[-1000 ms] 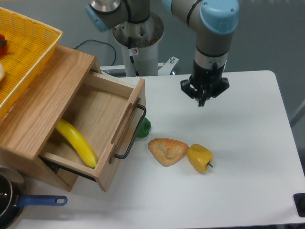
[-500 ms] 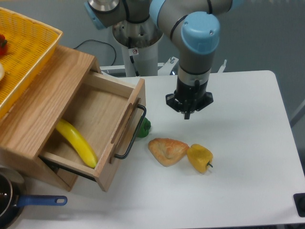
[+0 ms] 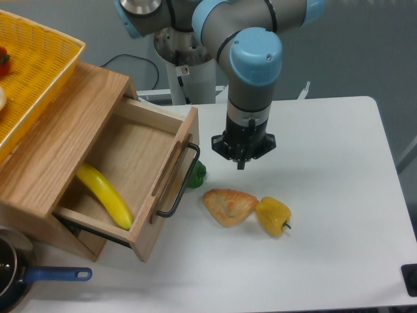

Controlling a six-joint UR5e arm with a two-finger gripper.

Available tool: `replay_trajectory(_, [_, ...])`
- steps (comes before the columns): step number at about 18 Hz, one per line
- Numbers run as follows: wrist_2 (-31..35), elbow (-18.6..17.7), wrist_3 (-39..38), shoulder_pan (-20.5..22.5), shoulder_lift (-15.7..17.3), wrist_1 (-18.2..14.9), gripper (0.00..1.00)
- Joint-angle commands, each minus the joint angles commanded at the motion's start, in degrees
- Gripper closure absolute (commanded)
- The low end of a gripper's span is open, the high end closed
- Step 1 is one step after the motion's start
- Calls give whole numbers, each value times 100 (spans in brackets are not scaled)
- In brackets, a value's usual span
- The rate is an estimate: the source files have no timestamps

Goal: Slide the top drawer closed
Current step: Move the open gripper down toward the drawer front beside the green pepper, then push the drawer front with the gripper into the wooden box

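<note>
The gripper [image 3: 241,163] points straight down over the white tabletop [image 3: 326,195], and its jaws are drawn together to a single dark tip with no gap showing between them. They grasp nothing and touch nothing; the tip hangs above bare surface, just above and behind the pastry [image 3: 228,206], with the drawer handle [image 3: 179,182] off to its side and apart from it.

The top drawer [image 3: 140,179] stands pulled well out of the oak cabinet [image 3: 58,137], its flat wood front angled toward the middle of the tabletop and the black bar handle standing proud of that front. Inside the drawer a yellow banana [image 3: 105,194] lies along the floor toward the near corner. A green pepper [image 3: 196,175] sits on the tabletop just beside the drawer front, partly hidden by the handle. The pastry lies near it, and a yellow pepper [image 3: 273,216] touches the pastry's far side. A yellow mesh basket [image 3: 36,59] rests on top of the cabinet, and a pan with a blue handle [image 3: 55,274] shows at the lower corner.

Compared with half a second earlier, the arm has carried the gripper sideways toward the drawer and slightly lower, so it is now closer to the handle. The jaws look equally clenched in both moments. The drawer, banana, peppers and pastry lie where they did.
</note>
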Motion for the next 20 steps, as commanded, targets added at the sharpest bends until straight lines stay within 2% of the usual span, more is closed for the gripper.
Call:
replay_trajectory(6, [0, 62, -185, -272, -70, 0, 89])
replay_trajectory(13, [0, 18, -246, -361, -106, 0, 87])
replay_trajectory(17, [0, 27, -246, -396, -106, 0, 83])
replay_trajectory(18, [0, 27, -246, -396, -97, 0, 76])
replay_trajectory(20, [0, 27, -246, -405, -88, 0, 76])
